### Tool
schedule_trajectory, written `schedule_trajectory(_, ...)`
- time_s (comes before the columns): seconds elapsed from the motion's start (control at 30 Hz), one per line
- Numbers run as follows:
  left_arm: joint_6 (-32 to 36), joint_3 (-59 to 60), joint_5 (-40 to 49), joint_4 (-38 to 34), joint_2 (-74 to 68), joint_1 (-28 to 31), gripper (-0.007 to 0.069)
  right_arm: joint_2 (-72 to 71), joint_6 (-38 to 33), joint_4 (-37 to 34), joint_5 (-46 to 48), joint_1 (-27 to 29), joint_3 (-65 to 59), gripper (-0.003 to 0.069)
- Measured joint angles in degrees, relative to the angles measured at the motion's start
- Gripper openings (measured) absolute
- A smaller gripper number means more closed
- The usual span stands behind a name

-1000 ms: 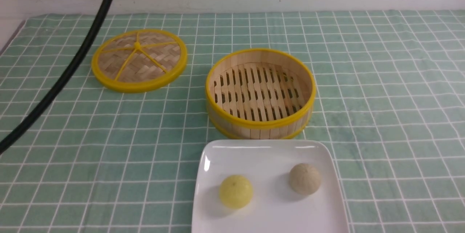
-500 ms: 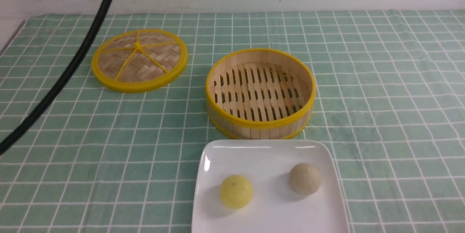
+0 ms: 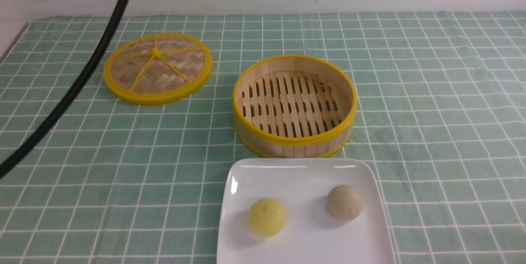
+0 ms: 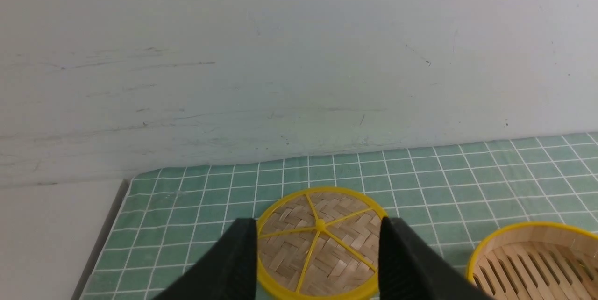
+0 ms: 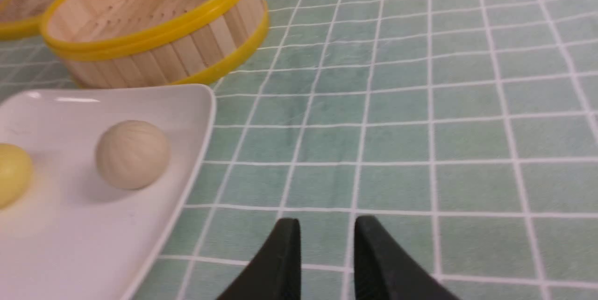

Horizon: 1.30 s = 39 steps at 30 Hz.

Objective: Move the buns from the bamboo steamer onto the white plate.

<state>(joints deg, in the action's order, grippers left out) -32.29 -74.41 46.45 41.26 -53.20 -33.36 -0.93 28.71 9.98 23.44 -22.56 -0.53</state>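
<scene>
Both buns lie on the white plate at the table's front edge: the pale yellow bun on its left, the beige bun on its right. Just behind the plate stands the bamboo steamer, its slatted floor bare. Neither gripper shows in the front view. In the left wrist view my left gripper hangs open and empty above the table, facing the lid. In the right wrist view my right gripper hovers low over the cloth to the right of the plate and beige bun, its fingers a narrow gap apart with nothing between them.
The flat woven lid with yellow spokes lies at the back left of the steamer. A black cable crosses the left side of the front view. A green checked cloth covers the table, and a white wall rises behind it.
The black cable has shifted slightly in the front view. Buns, plate, steamer and lid have not moved.
</scene>
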Motion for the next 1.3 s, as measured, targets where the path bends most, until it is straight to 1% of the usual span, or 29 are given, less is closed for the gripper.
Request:
schedule_trajectory(0.1, 0.00, 0.00, 0.12, 0.00, 0.00, 0.00, 0.0375, 0.00, 0.00, -6.83, -0.20, 0.00, -0.01, 0.0196)
schedule_trajectory(0.17, 0.00, 0.00, 0.22, 0.00, 0.00, 0.00, 0.0372, 0.00, 0.05, -6.95, -0.26, 0.00, -0.01, 0.0198)
schedule_trajectory(0.4, 0.00, 0.00, 0.38, -0.35, 0.00, 0.00, 0.0367, 0.00, 0.05, -1.14, -0.21, 0.00, -0.06, 0.0210)
schedule_trajectory(0.53, 0.00, 0.00, -0.64, -2.67, 0.00, 0.00, 0.0367, 0.00, 0.05, 1.61, -0.21, 0.00, -0.06, 0.0214)
schedule_trajectory(0.8, 0.00, 0.00, -3.51, -6.55, 0.00, 0.00, 0.0367, 0.00, 0.05, 2.33, -0.16, 0.00, -0.06, 0.0223)
schedule_trajectory(1.13, 0.07, 0.00, -2.50, -6.82, 0.00, 0.00, 0.0367, 0.00, 0.05, 2.49, -0.16, 0.00, -0.06, 0.0230)
schedule_trajectory(1.2, 1.59, 0.00, -0.07, -5.55, 0.00, 0.00, 0.0367, 0.00, 0.05, 2.49, -0.16, 0.00, -0.06, 0.0230)
schedule_trajectory(1.3, 4.34, 1.41, 7.31, -3.98, -0.08, 0.26, 0.0367, 0.00, 0.05, 2.49, -0.16, 0.00, -0.06, 0.0232)
